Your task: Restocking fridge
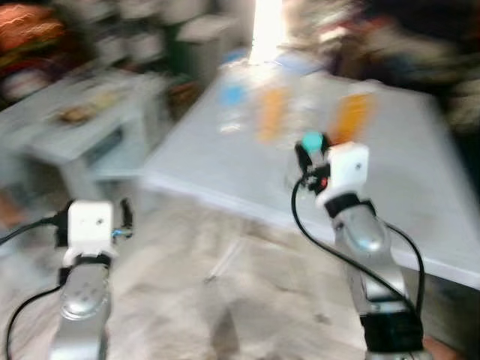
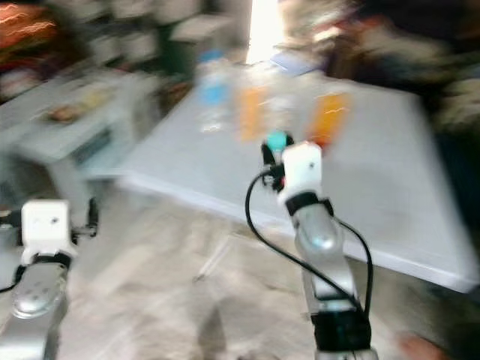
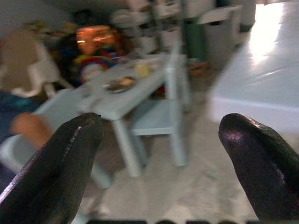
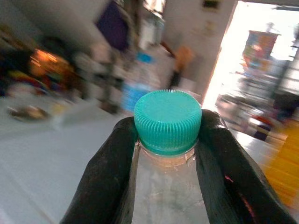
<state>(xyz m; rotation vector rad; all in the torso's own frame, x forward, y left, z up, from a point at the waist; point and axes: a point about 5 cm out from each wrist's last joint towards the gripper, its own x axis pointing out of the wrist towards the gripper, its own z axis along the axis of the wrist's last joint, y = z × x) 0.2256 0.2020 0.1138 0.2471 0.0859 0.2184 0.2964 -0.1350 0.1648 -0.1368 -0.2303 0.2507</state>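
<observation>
The right end effector (image 4: 167, 140) is clenched on the neck of a clear bottle (image 4: 166, 186) just under its teal cap (image 4: 167, 120), held up at the white tabletop's (image 1: 420, 187) near edge. The left end effector (image 3: 159, 154) hangs released over the floor. With so narrow a hold and the views blurred, I judge the bottle could swing or slip during carrying.

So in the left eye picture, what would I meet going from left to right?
Small pale side table → idle left tool → blue-labelled clear bottle → first orange bottle → teal-capped clear bottle in the right tool.
</observation>
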